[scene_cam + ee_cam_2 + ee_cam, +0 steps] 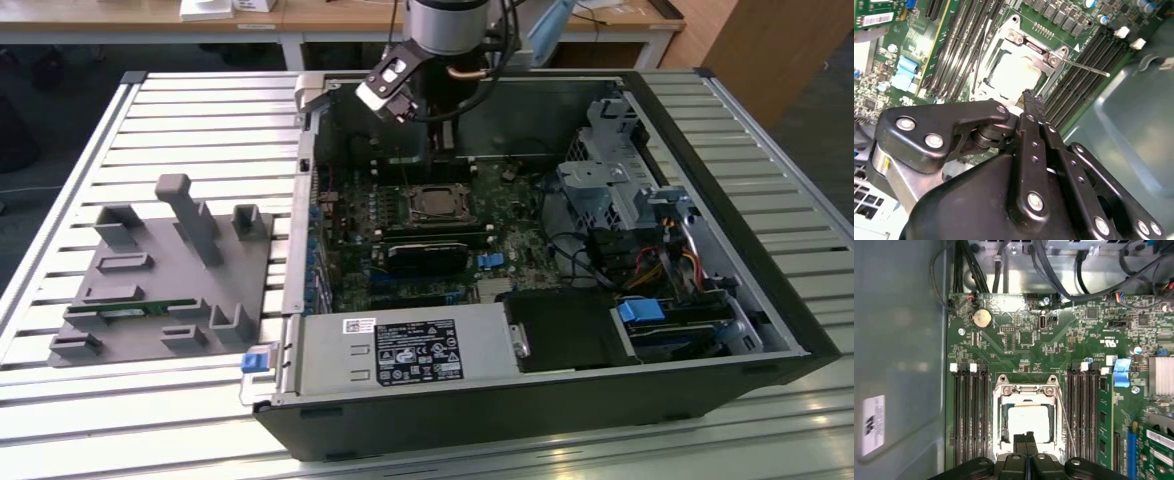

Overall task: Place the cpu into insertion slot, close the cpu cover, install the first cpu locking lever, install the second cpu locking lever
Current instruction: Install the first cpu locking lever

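Pincer [1026,439] clamped fully closed on nothing, hanging right over the cpu [1026,419] sitting in the insertion slot [1002,440] under the flat-looking cpu cover [1026,389], so probably liable to skid off that skinny loose locking lever [1065,420] and gouge the memory slots [1086,410] just beside it.

The arm [447,22] is a silver-grey cylinder with black cables [499,48]. The pincer [1032,100] is black, with silver screws [1035,201].
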